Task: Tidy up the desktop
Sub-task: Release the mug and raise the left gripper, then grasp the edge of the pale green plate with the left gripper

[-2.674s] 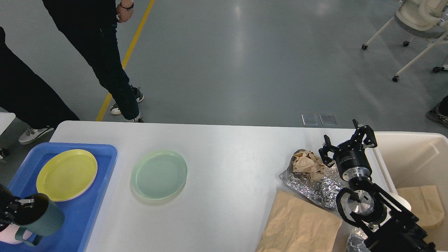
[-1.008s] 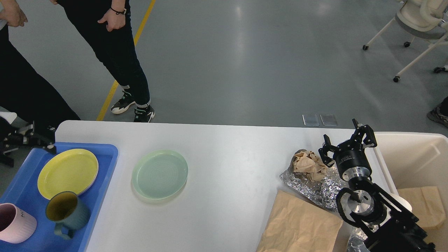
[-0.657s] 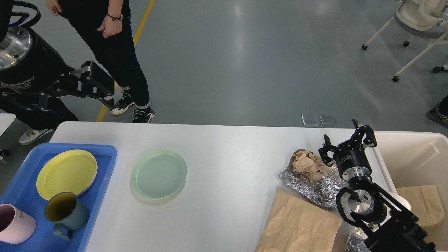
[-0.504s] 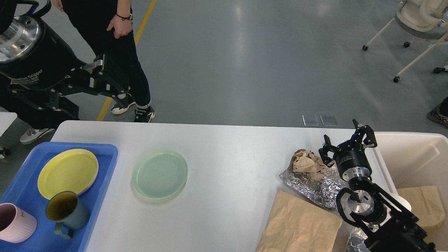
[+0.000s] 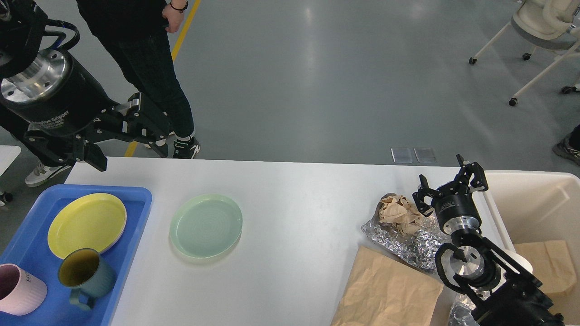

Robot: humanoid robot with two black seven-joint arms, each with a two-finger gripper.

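One head view looks forward and down over the desktop point(image 5: 290, 199).

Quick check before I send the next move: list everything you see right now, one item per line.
desktop: one, white, fills the lower view
tray: one, blue, left end of the desktop
yellow plate: one, in the tray
teal mug: one, in the tray, near the yellow plate
pink mug: one, in the tray's near corner
green plate: one, pale green, on the desktop beside the tray
crumpled paper: one, brown, on the foil
foil: one sheet, silver, right side
paper bag: one, brown, flat, near edge
bin: one, cream, right of the desktop, brown paper inside
left gripper: black, open, over the far left corner
right gripper: black, open, beside the crumpled paper
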